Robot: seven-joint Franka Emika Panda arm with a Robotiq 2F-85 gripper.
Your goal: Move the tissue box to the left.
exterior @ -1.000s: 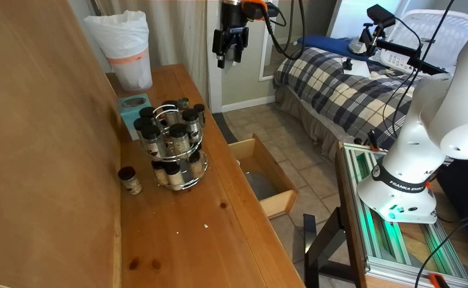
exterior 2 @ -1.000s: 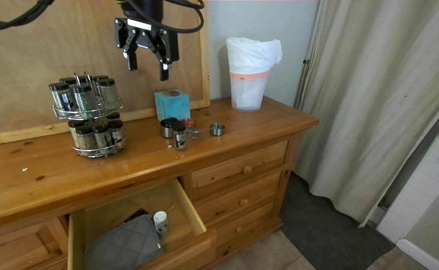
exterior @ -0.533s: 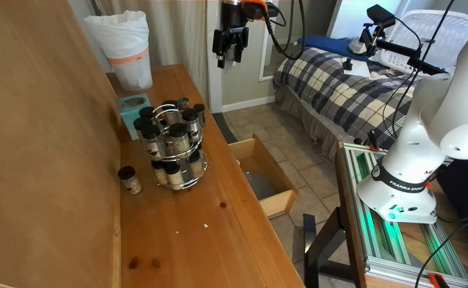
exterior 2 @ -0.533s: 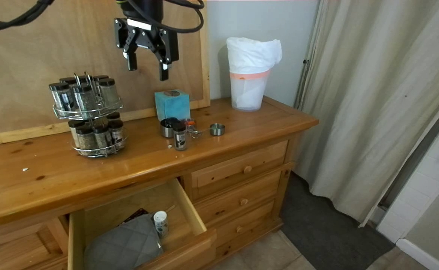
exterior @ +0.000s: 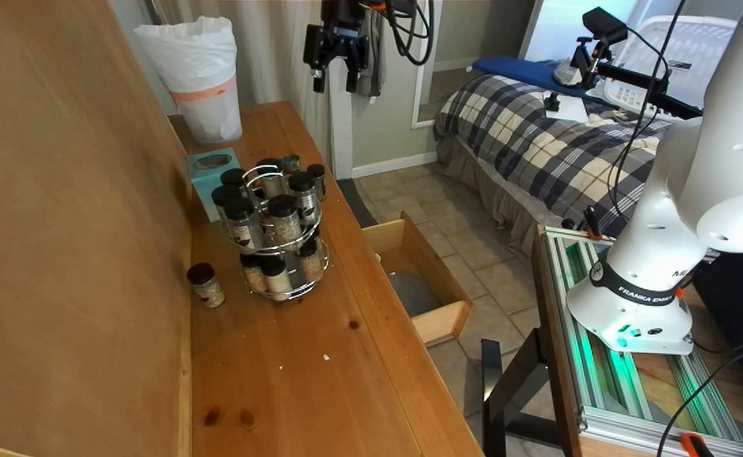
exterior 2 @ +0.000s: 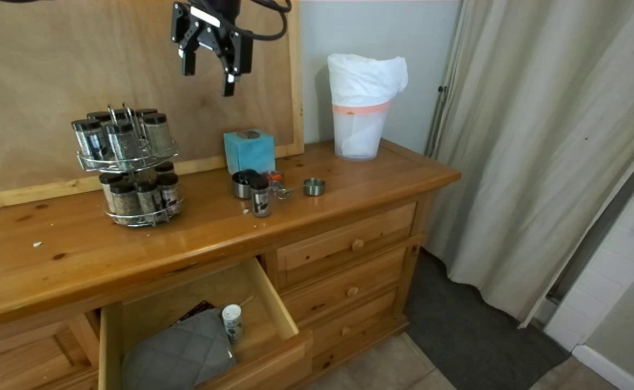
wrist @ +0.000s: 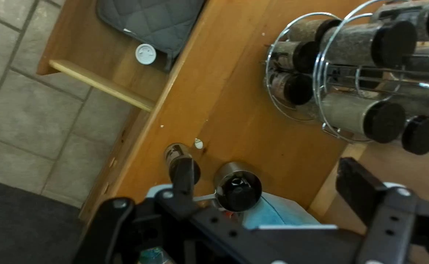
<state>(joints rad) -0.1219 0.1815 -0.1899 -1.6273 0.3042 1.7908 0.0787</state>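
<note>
The tissue box [exterior: 211,181] is a light teal cube with a dark oval opening on top. It stands upright on the wooden dresser near the back panel, and also shows in an exterior view [exterior 2: 250,154]. In the wrist view only a corner of the box [wrist: 273,212] shows; the gripper body hides the rest. My gripper [exterior 2: 207,80] is open and empty, well above the dresser, higher than the box and apart from it. It also shows in an exterior view [exterior: 335,81]. In the wrist view its fingers stand wide apart, with nothing between them.
A two-tier spice rack [exterior 2: 130,162] stands beside the box. A metal cup [exterior 2: 240,188], a loose jar [exterior 2: 260,200] and a small cup [exterior 2: 314,187] are in front of it. A white-bagged bin [exterior 2: 363,124] stands beyond. A drawer [exterior 2: 262,319] is pulled out below.
My gripper stays in place between the earlier frames, then has moved up and tilted slightly. It is nearer the dresser side in an exterior view. The tissue box has not moved.
</note>
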